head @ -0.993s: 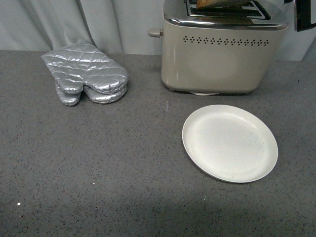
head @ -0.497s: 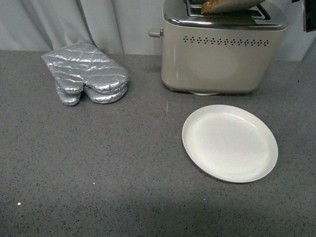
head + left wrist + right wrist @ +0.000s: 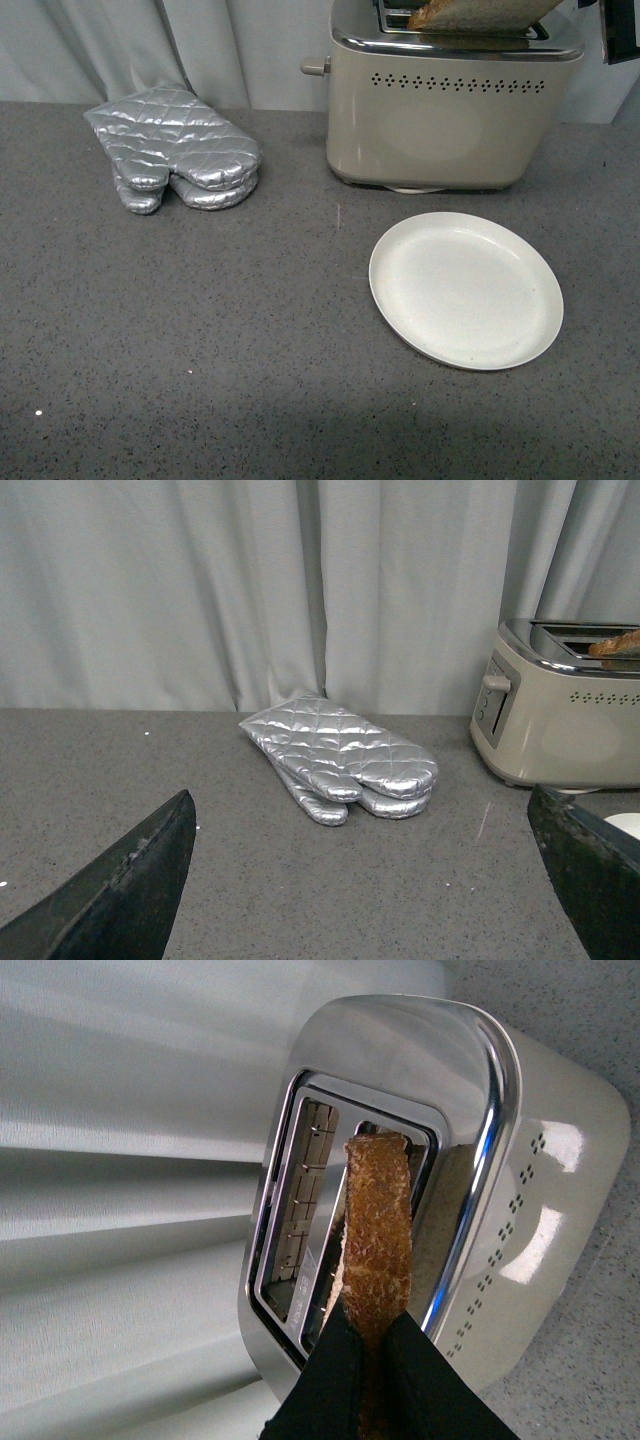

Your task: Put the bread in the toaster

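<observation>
The right pincer (image 3: 375, 1360) hangs above the toaster (image 3: 450, 115), its two dark fingers pinched onto the crust edge of the bread (image 3: 378, 1235), which tilts over the chrome top with its lower end at the slot nearer the vent holes, the other slot bare. The left pincer (image 3: 370, 880) hovers low over the grey worktop (image 3: 200, 340) with its fingers spread wide and nothing between them. In the front view the white plate (image 3: 465, 290) lies bare before the toaster, silver oven mitts (image 3: 175, 150) are well apart to the left, and the slice's top is cut off.
</observation>
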